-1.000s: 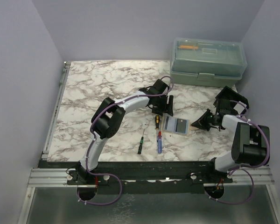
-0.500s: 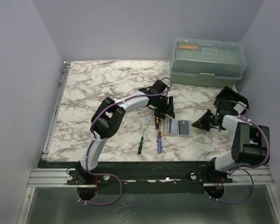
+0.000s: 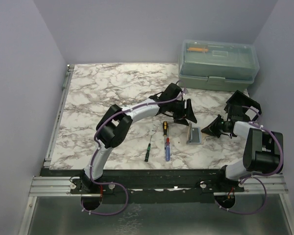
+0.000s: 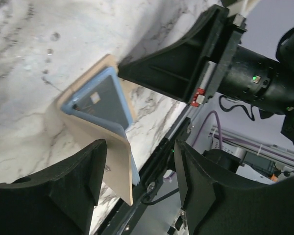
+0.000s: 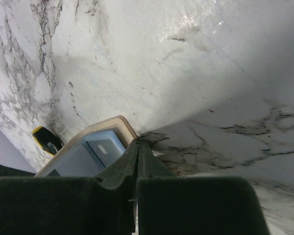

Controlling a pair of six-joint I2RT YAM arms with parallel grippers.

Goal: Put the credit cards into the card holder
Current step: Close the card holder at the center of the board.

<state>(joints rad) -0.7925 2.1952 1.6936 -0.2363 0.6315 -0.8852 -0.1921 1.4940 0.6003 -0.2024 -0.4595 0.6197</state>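
Observation:
The tan card holder lies half folded on the marble, one flap standing up. Bluish-grey credit cards sit inside it, also seen in the right wrist view as cards against the tan holder. My left gripper is open. The raised flap stands between its fingers, against the left finger. From above, the left gripper hovers just behind the holder. My right gripper is shut. Its tips meet the holder's right edge.
A translucent green toolbox stands at the back right. Left of the holder lie a yellow-and-black screwdriver, a blue-and-red one and a thin green one. The table's front edge runs just below them.
The holder lay flat open a second ago; its left flap has swung up towards the right. My left gripper moved right with it. The right gripper stayed at the holder's right edge.

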